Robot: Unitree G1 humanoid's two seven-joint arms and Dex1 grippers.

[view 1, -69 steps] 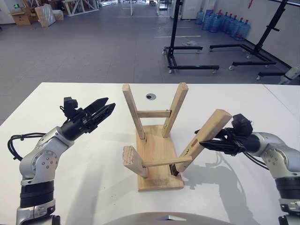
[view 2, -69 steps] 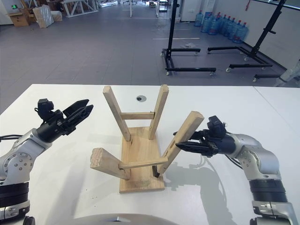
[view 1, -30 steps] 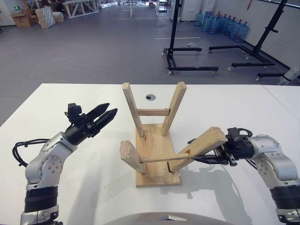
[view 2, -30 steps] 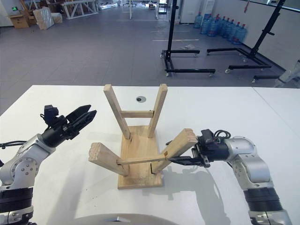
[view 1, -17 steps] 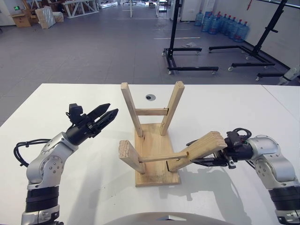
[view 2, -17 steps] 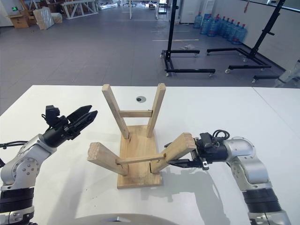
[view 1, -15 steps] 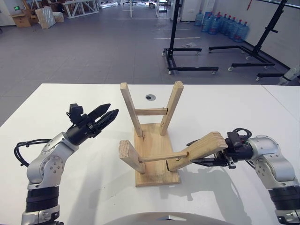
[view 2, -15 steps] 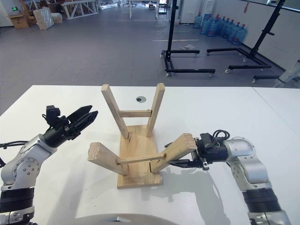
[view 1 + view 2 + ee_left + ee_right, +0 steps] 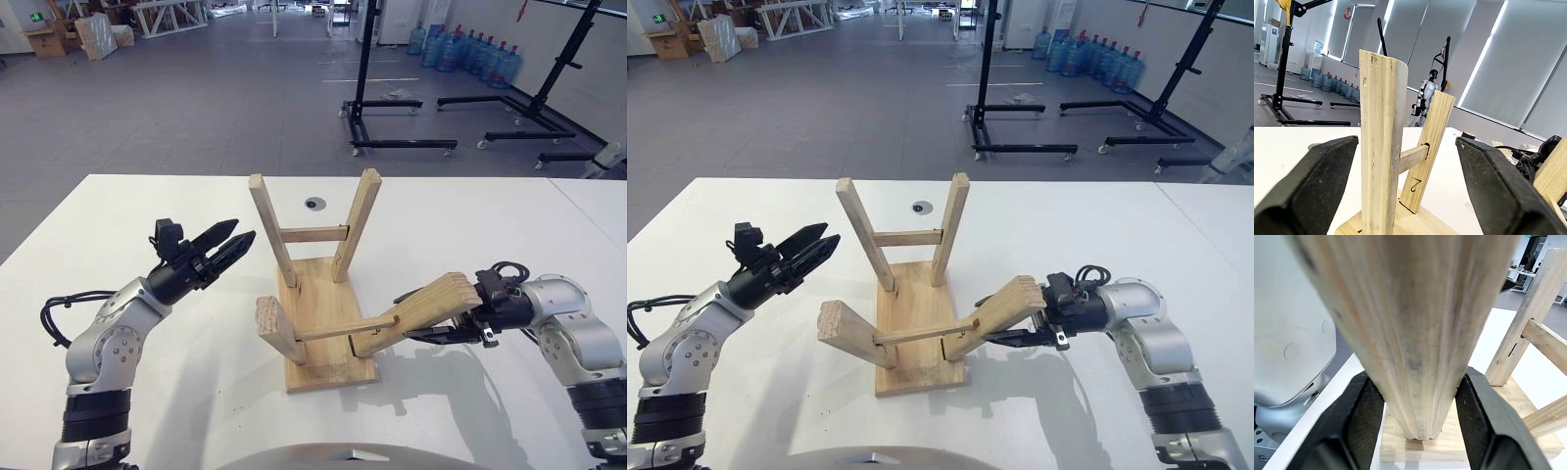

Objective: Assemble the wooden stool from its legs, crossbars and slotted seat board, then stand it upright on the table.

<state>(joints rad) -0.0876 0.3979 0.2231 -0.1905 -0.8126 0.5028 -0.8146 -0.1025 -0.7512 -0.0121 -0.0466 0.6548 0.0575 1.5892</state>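
I am looking over a grey-floored hall [image 9: 196,98], with black wheeled stands [image 9: 402,142] beyond the table's far edge and blue water bottles [image 9: 468,47] at far right. A white table [image 9: 137,215] is filling the near ground.

On it the slotted seat board [image 9: 315,302] is lying flat, its long axis running near to far. The far leg frame [image 9: 312,233], a joined pair, is standing upright at the board's far end. The near leg frame [image 9: 328,331] is leaning. Its crossbar [image 9: 921,333] is running left to right above the board's near end. Its left leg [image 9: 277,330] is tipping out to the left, and its right leg [image 9: 423,309] is slanting up and out to the right from the board.

My right gripper [image 9: 413,318] is clamping that right leg from the right side. My left gripper [image 9: 242,231] is hovering with fingers parted and nothing between them, just left of the far frame.

I judge the coming move is turning on the unheld left leg. It is lying nearer to me and slightly right of the left gripper, which is the closer arm.
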